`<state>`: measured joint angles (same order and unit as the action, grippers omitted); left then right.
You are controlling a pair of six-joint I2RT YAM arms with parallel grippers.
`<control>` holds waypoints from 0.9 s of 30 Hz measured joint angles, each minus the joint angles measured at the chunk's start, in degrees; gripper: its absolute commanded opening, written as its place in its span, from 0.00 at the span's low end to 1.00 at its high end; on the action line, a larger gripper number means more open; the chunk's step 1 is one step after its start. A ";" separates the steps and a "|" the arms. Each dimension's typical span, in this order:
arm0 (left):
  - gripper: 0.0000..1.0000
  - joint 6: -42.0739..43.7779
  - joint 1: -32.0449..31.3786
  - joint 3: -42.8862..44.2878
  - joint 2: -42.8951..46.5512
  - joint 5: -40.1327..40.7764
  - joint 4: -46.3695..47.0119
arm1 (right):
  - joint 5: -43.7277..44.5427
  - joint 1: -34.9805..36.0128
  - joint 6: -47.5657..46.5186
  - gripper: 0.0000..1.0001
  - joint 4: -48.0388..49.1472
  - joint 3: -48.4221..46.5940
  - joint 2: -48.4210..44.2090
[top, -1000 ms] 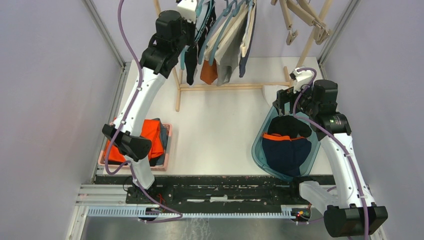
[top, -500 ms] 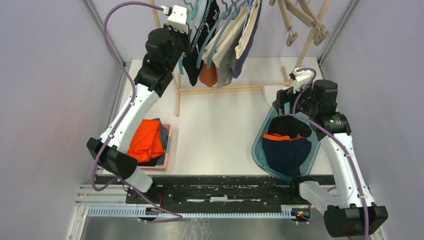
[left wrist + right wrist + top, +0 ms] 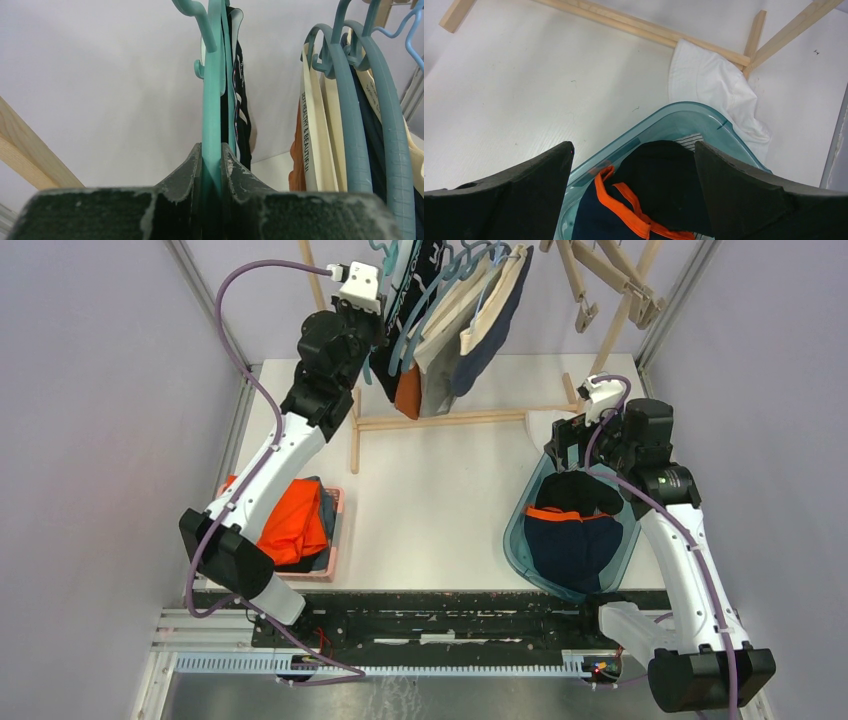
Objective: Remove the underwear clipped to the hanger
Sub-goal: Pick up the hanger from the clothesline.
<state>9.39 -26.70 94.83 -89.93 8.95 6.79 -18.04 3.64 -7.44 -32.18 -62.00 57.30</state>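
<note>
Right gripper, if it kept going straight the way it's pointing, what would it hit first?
Most likely the black garment lying in the teal bin, beside the navy piece with the orange waistband. The right gripper hangs open right over it; depth is hard to judge.

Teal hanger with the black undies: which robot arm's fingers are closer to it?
Left. The left fingers pinch the teal hanger; the right fingers hang open above the blue tub, well away.
</note>
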 measured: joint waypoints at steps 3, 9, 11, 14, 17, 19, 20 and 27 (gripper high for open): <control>0.03 1.66 0.00 -1.46 0.00 -0.02 2.93 | 0.00 0.00 0.00 1.00 0.00 0.00 0.48; 0.03 4.87 0.00 -5.33 2.27 -0.07 6.32 | 0.00 0.00 -0.20 1.00 0.00 0.00 1.07; 0.03 5.49 0.00 -6.38 3.58 -0.09 6.43 | 0.00 0.00 -0.22 1.00 0.00 0.00 1.07; 0.03 6.43 0.00 -7.67 5.92 -0.09 6.67 | 0.00 0.00 -0.26 1.00 -0.02 0.00 1.16; 0.03 7.30 0.00 -8.68 8.48 -0.07 6.16 | 0.02 0.00 -0.35 1.00 0.00 0.00 1.20; 0.03 8.09 0.00 -9.49 10.47 0.07 4.44 | 0.00 0.00 -0.37 1.00 0.00 0.00 1.20; 0.03 8.55 0.00 -10.03 11.41 0.22 3.56 | 0.00 0.00 -0.37 1.00 0.00 0.00 1.20; 0.03 12.83 0.00 -13.20 21.64 2.29 -7.93 | -0.72 0.00 -0.33 1.00 0.00 0.00 1.09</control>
<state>22.22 -26.70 81.62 -68.29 11.25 -1.15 -18.76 3.64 -7.77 -32.18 -62.00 58.39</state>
